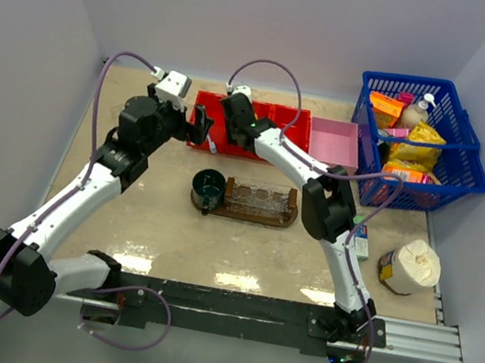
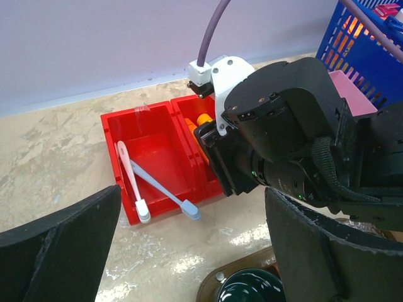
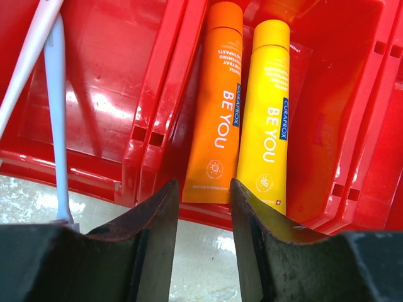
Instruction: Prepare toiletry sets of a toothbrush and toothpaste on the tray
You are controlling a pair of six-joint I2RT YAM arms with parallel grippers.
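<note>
**Nearly on the tube, nothing yet on the tray**

Over the red bin [image 1: 293, 127] at the back of the desk [image 1: 152, 222], the right gripper [image 3: 201, 201] pointed down at the middle compartment. There the deep orange tube [image 3: 217, 107] and the yellow tube [image 3: 267, 113] lay flat, side by side and touching. Its jaws stood partly parted with nothing between them, and the gap lined up with the crimped end of the deep orange tube. That alignment suggested this tube was the chosen one. The narrow spread looked meant to slip past the yellow neighbour without nudging it. Whether the tips had reached the tube could not be told.

The two toothbrushes [image 2: 130, 179] lay in a narrow V in the bin's left compartment, heads toward the near wall. The left gripper [image 2: 192, 207] hung just in front of that compartment, jaws released wide and empty. It was probably held back so that both arms would not crowd one bin.

The tray [image 1: 291, 216] sat in mid-desk, nearer the arms and well apart from the bin. It carried a dark green cup [image 1: 208, 187] at its left end and a clear glass holder [image 1: 261, 199] along its middle, but neither brush nor tube. By my reading the first set had not been started. The tubes' flat, slick skin would likely call for a grip across the width.
</note>
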